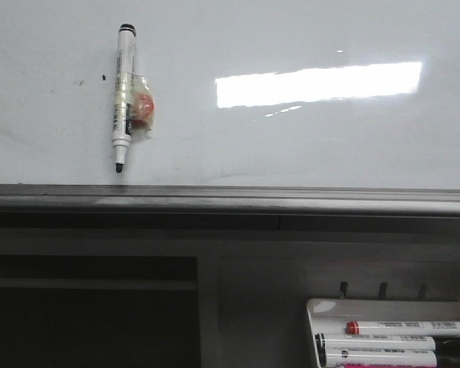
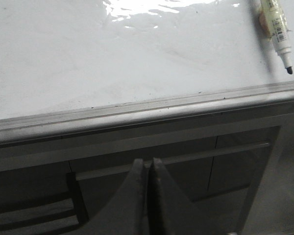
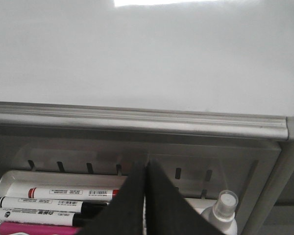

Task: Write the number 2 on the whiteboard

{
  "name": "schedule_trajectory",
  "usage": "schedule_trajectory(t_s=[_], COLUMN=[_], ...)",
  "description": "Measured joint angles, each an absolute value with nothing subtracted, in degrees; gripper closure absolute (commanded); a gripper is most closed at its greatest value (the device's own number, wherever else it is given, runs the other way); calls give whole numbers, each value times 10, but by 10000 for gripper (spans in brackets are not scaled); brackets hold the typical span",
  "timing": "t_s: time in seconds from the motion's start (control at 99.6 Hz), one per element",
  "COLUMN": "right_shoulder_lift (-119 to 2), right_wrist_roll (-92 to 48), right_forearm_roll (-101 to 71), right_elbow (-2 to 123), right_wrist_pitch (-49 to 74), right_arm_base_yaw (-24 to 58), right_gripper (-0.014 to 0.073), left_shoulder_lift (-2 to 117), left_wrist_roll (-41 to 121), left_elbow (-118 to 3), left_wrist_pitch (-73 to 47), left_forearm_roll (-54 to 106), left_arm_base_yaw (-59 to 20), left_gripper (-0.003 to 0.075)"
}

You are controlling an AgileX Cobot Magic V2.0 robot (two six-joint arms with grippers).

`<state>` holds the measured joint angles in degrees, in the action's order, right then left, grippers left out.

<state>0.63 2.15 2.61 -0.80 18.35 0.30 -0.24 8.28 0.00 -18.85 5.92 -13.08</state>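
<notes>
The whiteboard [image 1: 291, 146] is glossy white with a grey edge rail and a bright glare; it also shows in the left wrist view [image 2: 112, 58] and the right wrist view [image 3: 137, 54]. No drawn number 2 shows on it. A black-tipped marker [image 1: 123, 96] with an orange tag lies on the board at the left, uncapped tip toward the rail; it also shows in the left wrist view [image 2: 278, 27]. My left gripper [image 2: 148, 161] is shut and empty, below the rail. My right gripper [image 3: 146, 164] is shut and empty, over the marker tray. Neither gripper shows in the front view.
A small white marker tray [image 1: 330, 310] at the lower right holds several markers, one red-capped [image 1: 406, 328], also in the right wrist view [image 3: 73, 193]. A white spray bottle [image 3: 224, 208] stands beside it. Small dark specks [image 1: 103, 77] mark the board. Dark shelving lies below the rail.
</notes>
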Motion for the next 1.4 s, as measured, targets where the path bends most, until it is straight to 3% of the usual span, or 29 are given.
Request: schedule_trajectory(t_s=[0.863,1.004,1.205,1.395], right_shoulder_lift=[6,6,6,6], right_wrist_roll=[21,21,24,48], right_forearm_roll=[26,31,-28,-183], right_elbow=[-8,-8,-8,-8], right_wrist_pitch=[184,138,-35,-72], right_arm_base_yaw=[3,3,3,3], right_gripper=[666,666,666,666], left_shoulder_lift=[-2,-2,-2,-2], left_wrist_roll=[83,83,83,83], left_elbow=[0,0,0,0], left_wrist_pitch=[-188,-175,-95,-28], left_forearm_roll=[45,42,168,403], left_arm_base_yaw=[-131,-131,-131,-131], left_gripper=[741,741,741,741])
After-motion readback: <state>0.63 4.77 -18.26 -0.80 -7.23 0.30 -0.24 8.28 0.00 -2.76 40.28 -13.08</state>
